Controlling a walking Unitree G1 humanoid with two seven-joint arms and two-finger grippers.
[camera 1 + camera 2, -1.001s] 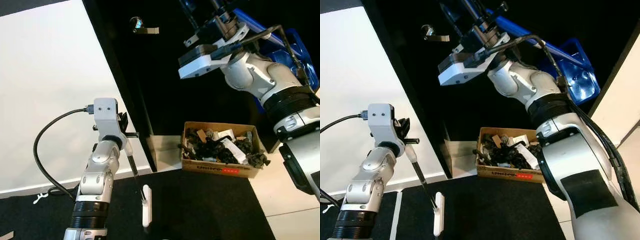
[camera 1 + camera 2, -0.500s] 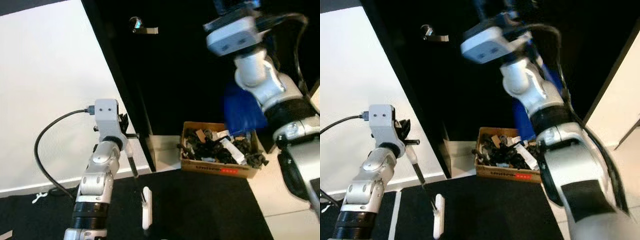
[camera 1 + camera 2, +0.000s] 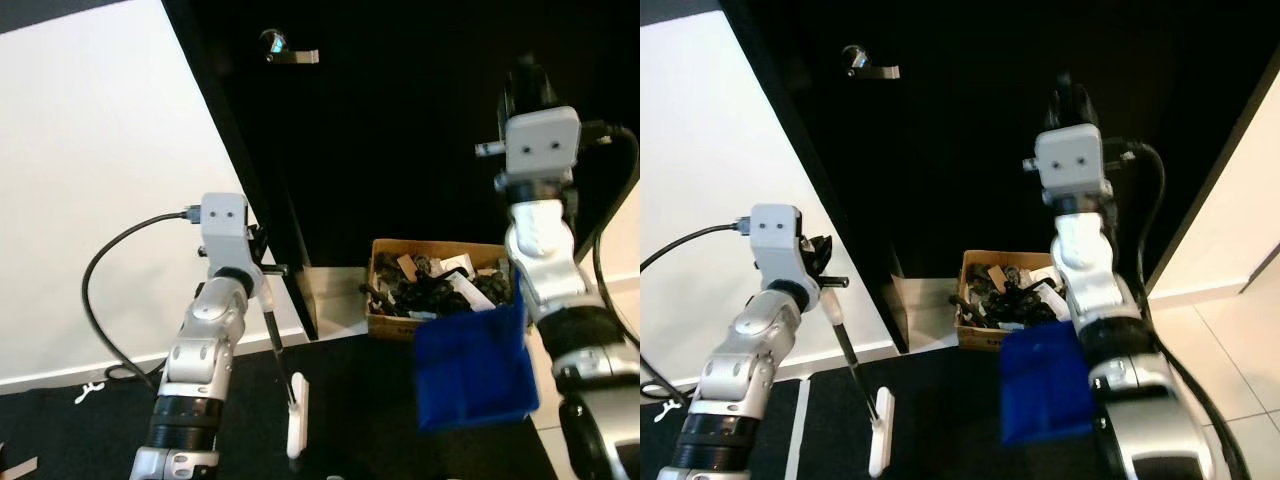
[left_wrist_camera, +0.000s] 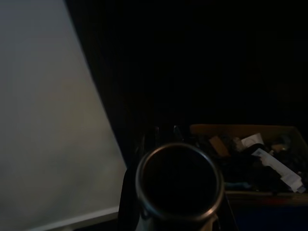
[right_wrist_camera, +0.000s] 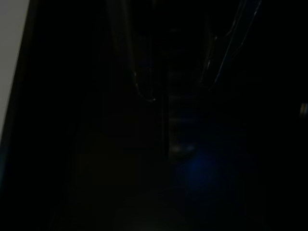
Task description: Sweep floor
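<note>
Glossy blue dustpan [image 3: 472, 372] (cardboard box [image 3: 435, 322])

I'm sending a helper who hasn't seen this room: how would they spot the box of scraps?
Find the tall black door beside the white wall. At its foot sits an open brown cardboard box heaped with black and white scraps, just behind the blue dustpan; it is the only cardboard thing there.

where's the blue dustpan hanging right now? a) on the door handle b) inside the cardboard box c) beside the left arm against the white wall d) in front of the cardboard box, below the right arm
d: the blue dustpan hangs below the right arm, in front of the cardboard box of scraps, while the left end effector holds the broom handle over the dark mat.
</note>
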